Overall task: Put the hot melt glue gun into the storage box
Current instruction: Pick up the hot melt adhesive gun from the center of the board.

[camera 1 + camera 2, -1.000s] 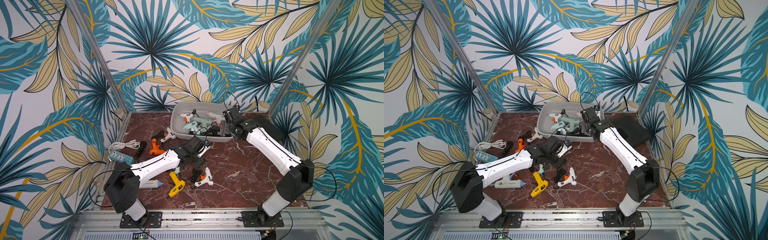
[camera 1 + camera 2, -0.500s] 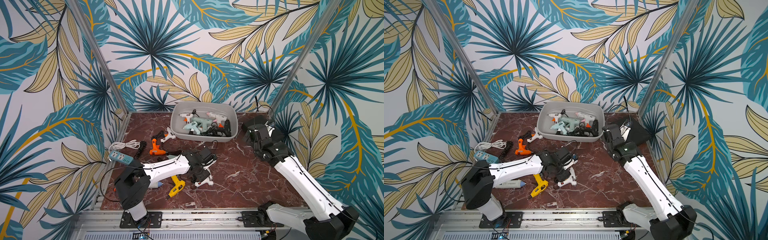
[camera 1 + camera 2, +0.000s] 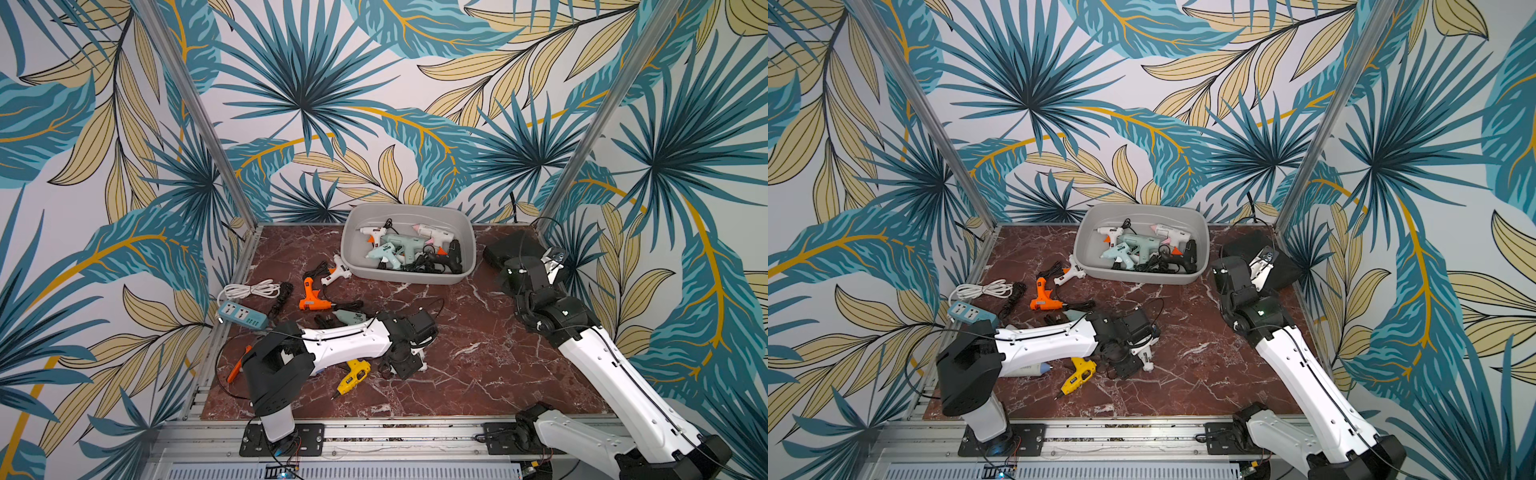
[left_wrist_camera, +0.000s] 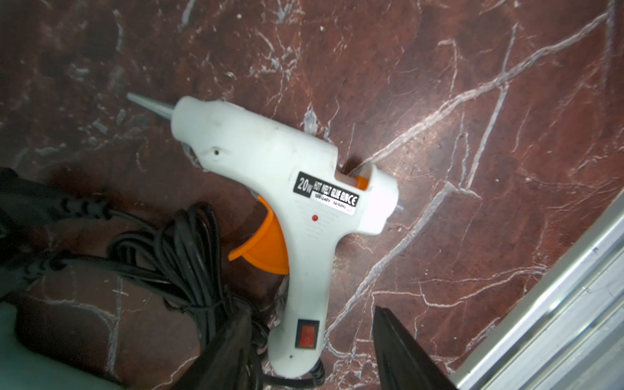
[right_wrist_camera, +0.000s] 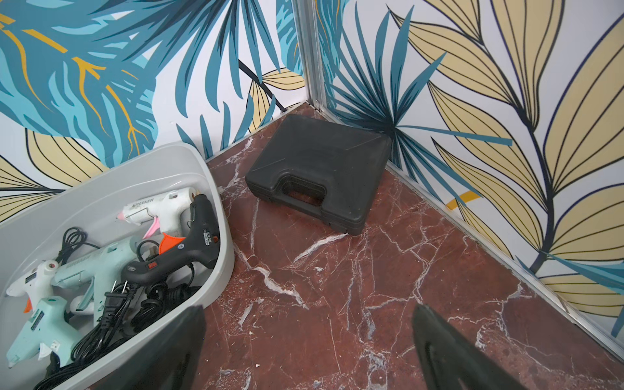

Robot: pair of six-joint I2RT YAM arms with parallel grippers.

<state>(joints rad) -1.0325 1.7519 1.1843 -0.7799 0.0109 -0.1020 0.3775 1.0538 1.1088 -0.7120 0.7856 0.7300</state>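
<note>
Five glue guns (image 3: pixel 392 243) lie in the light grey plastic storage box (image 3: pixel 399 277) at the back. Several more wait on the red marble table (image 3: pixel 478 365). The left gripper (image 4: pixel 312 312) is low over a small white hot melt glue gun with an orange trigger (image 4: pixel 270 162), fingers (image 4: pixel 405 354) apart on each side of its handle, not squeezing yet. The right gripper (image 5: pixel 309 306) is wide apart and empty, near the box

Storage box (image 5: pixel 101 196) holds several corded glue guns (image 5: pixel 101 263). Black case (image 5: pixel 320 162) sits nearby in the corner. Right gripper (image 5: pixel 309 314) is spread wide.
</note>
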